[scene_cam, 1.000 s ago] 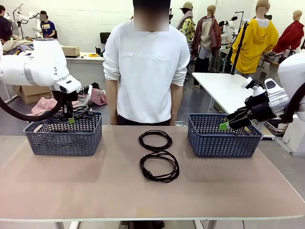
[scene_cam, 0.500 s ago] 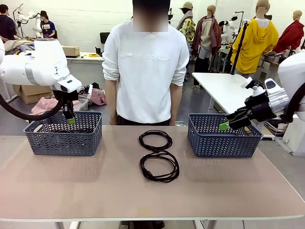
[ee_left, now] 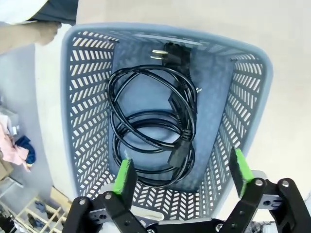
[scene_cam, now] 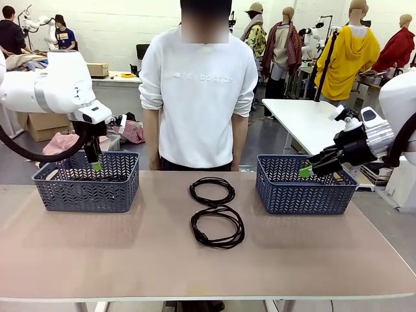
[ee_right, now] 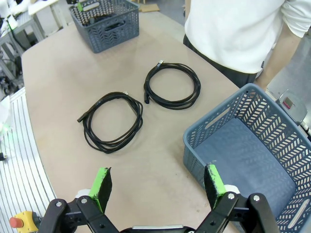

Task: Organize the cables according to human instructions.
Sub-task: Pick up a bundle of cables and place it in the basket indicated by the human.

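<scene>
Cables [ee_left: 179, 154]: thin black power cords wound in round loops with plug ends. They look light, limp and springy, apt to uncoil or snag, so they are best pinched across a loop's bunched strands, not by a plug. One coiled bundle lies inside the left basket [scene_cam: 84, 192], count unclear. Two loose loops [scene_cam: 214, 206] lie on bare tabletop to the right of that basket, touching each other, short of the right basket [scene_cam: 305, 195]. Room: busy workshop, benches beyond. Table [scene_cam: 97, 260]: flat, smooth tan top; a cord would probably slide on it. Person [scene_cam: 198, 97]: standing behind, right of the left basket. Left gripper [ee_left: 182, 172]: directly above the left basket, jaws wide, nothing held. Right gripper [ee_right: 158, 187]: far right of it, over the right basket's edge, jaws wide, empty.
</scene>
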Tool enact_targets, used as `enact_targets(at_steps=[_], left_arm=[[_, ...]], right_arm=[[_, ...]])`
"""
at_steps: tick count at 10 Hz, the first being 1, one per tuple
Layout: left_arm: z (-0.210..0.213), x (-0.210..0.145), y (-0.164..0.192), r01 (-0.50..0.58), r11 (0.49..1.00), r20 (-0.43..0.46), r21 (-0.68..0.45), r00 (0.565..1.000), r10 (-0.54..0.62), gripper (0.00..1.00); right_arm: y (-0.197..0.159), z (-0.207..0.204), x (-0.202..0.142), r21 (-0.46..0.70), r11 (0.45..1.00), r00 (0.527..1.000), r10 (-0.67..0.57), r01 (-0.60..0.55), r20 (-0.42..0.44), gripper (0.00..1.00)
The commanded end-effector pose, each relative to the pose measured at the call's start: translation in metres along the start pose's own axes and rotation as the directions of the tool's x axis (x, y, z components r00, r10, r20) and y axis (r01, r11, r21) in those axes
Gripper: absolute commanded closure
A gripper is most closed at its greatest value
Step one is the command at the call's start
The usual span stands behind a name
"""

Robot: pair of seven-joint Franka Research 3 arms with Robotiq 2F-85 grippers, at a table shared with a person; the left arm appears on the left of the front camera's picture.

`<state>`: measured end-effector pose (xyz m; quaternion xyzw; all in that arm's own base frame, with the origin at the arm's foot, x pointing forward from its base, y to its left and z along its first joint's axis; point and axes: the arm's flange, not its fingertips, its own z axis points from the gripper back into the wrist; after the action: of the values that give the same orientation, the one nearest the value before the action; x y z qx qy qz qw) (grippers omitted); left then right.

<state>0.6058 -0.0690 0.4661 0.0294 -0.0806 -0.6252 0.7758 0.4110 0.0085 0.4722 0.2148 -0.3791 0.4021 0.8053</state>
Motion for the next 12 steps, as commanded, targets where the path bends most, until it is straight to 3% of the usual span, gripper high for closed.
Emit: enact_targets(at_steps=[1,3,4,10,12], left_arm=[[0.004,-0.002,0.000,-0.009,1.000,0.027,-0.015,1.000,0.009,0.00],[0.005,0.002,-0.005,-0.027,1.000,0.069,-0.004,0.997,0.027,0.00],[0.000,0.001,-0.001,-0.004,1.000,0.007,-0.004,1.000,0.004,0.00],[0.000,0.001,-0.001,-0.004,1.000,0.007,-0.004,1.000,0.004,0.00],[0.004,0.012,-0.004,-0.027,0.999,0.048,-0.018,0.998,0.028,0.00]], right_arm=[[-0.003,-0.003,0.000,0.004,1.000,0.999,0.018,-0.018,0.036,0.00],[-0.003,-0.003,0.000,0.004,1.000,0.999,0.018,-0.018,0.036,0.00],[-0.003,-0.003,0.000,0.004,1.000,0.999,0.018,-0.018,0.036,0.00],[-0.003,-0.003,0.000,0.004,1.000,0.999,0.018,-0.018,0.036,0.00],[-0.003,-0.003,0.000,0.004,1.000,0.999,0.018,-0.018,0.036,0.00]])
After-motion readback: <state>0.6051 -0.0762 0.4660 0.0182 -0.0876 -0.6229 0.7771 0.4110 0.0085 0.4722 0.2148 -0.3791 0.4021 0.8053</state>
